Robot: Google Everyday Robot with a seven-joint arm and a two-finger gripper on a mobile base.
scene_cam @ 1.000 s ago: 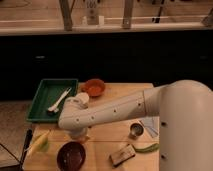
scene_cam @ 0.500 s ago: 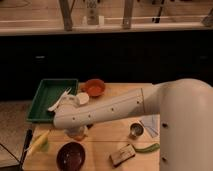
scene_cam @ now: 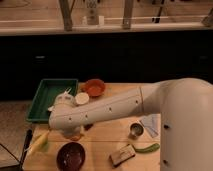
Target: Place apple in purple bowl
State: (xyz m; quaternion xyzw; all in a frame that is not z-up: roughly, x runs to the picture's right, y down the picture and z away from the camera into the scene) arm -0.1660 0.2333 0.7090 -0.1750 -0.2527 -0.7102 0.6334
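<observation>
The dark purple bowl stands at the table's front left. My white arm reaches from the right across the table. Its end hangs just behind and above the bowl. The gripper points down under the arm's end and is mostly hidden by it. A small orange-brown shape shows there, which may be the apple; I cannot tell whether it is held.
A green tray with a white utensil sits at the back left, an orange bowl beside it. A metal cup, a white napkin, a green pepper and a snack bar lie at the right. A yellow-green item lies at the left edge.
The arm's end has risen slightly, staying just behind the purple bowl.
</observation>
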